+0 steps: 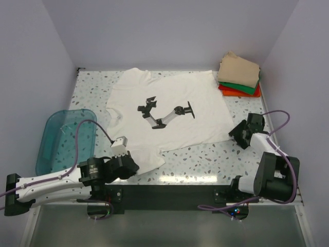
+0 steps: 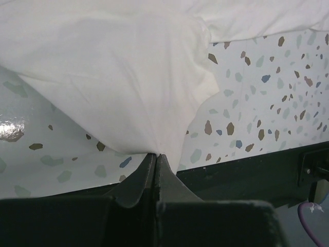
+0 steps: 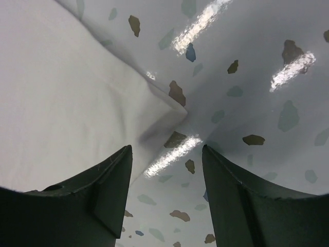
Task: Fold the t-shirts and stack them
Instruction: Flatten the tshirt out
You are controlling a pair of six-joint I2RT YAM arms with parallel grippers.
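Speckled table: teal bin (translucent), white t-shirt

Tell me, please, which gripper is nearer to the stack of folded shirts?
Right. The right gripper is open at the white t-shirt's near right corner, just short of the folded stack; the left gripper pinches the shirt's near left corner, across the table.

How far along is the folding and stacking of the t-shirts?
Done: three shirts lie folded in the far-right stack. In hand: the left tool grips the white t-shirt at its near corner; the right tool hangs open at its right corner. Left: folding that shirt and stacking it.
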